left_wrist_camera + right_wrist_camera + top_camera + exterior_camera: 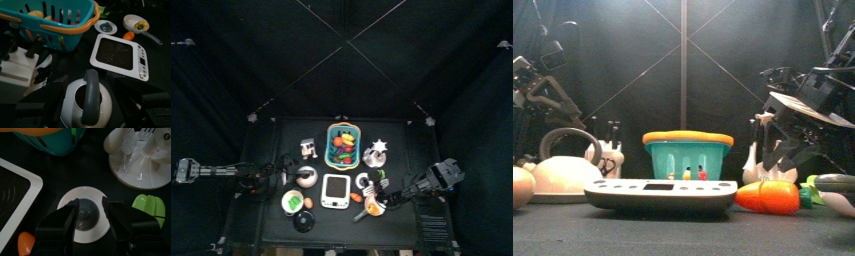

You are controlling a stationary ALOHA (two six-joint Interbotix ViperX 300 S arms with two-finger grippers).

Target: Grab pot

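From above, the right gripper (372,187) reaches in over the table's (271,150) right half, just beside the white induction cooktop. The left gripper (286,178) sits close to the kettle (306,176). The white lid can be seen here.

From the front, the right gripper (784,158) hangs low behind the carrot (767,196), right of the teal basket (687,155). The lid cannot be made out in this view.

The left wrist view shows the left gripper (90,102) with its 2 jaws spread wide, the kettle (85,100) below and between them, and nothing gripped. Beyond the cooktop (120,55), the white lid lies near the basket (53,22).

In the right wrist view, the right gripper (90,207) is directly over the lid (83,219), its 2 jaws parted to about the grey knob's width, 1 on each side of the knob. Whether they touch it cannot be told. A white utensil stand (137,163) is nearby.
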